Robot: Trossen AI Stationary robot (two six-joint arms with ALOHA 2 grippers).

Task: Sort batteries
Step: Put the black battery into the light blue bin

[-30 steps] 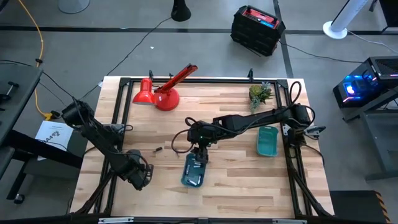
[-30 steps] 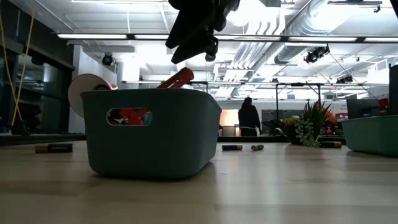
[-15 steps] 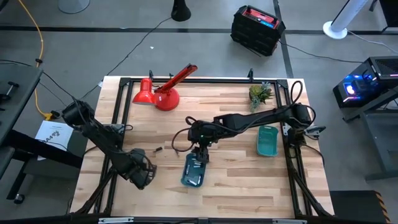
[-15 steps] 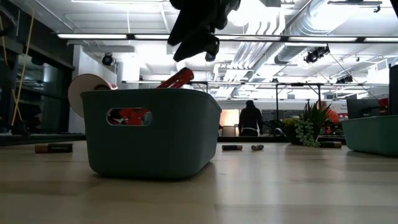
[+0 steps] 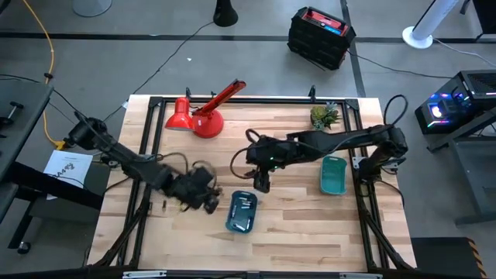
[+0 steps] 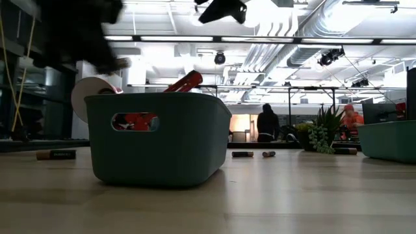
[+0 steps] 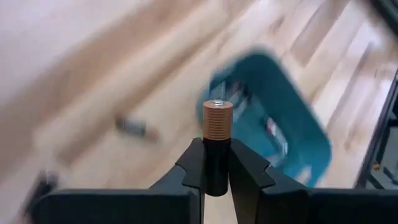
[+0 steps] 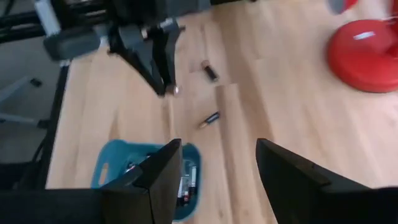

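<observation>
2 batteries (image 8: 210, 93) lie between the teal tray (image 8: 149, 180) and red base (image 8: 367, 53).

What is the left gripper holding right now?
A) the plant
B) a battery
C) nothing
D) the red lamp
B: in the left wrist view the left gripper is shut on a battery, whose copper-coloured end sticks up between the fingers, with the teal tray beyond it.

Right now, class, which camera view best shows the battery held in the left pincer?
The left wrist view: the battery stands upright, clamped in the left pincer. The right wrist view shows it small and distant. High and low views do not show it clearly.
</observation>
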